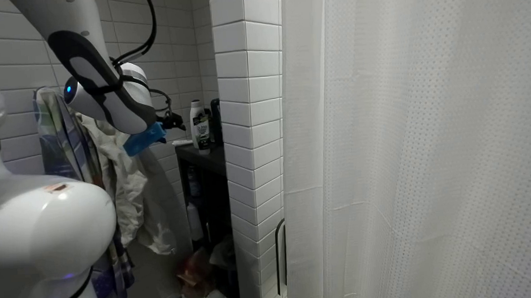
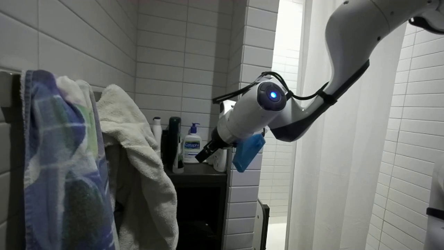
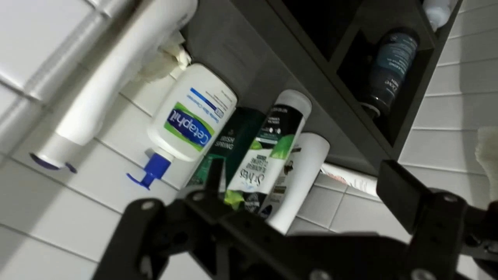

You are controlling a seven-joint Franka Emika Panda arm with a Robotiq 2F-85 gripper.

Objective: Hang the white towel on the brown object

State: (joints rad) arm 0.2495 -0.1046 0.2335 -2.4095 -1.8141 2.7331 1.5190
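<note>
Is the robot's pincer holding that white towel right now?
No: in an exterior view, the white towel hangs apart from the pincer, with a visible gap between them.

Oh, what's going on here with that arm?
A black-and-white robot arm has its two-fingered black gripper open and empty, facing plastic bottles on a dark shelf. It is handling nothing. The off-white, wrinkled fabric towel hangs by the white tiled wall, beside a blue patterned cloth.

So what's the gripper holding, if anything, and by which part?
Nothing: the gripper stands open, with nothing in its grasp. The white towel hangs apart from it, beside the patterned cloth.
</note>
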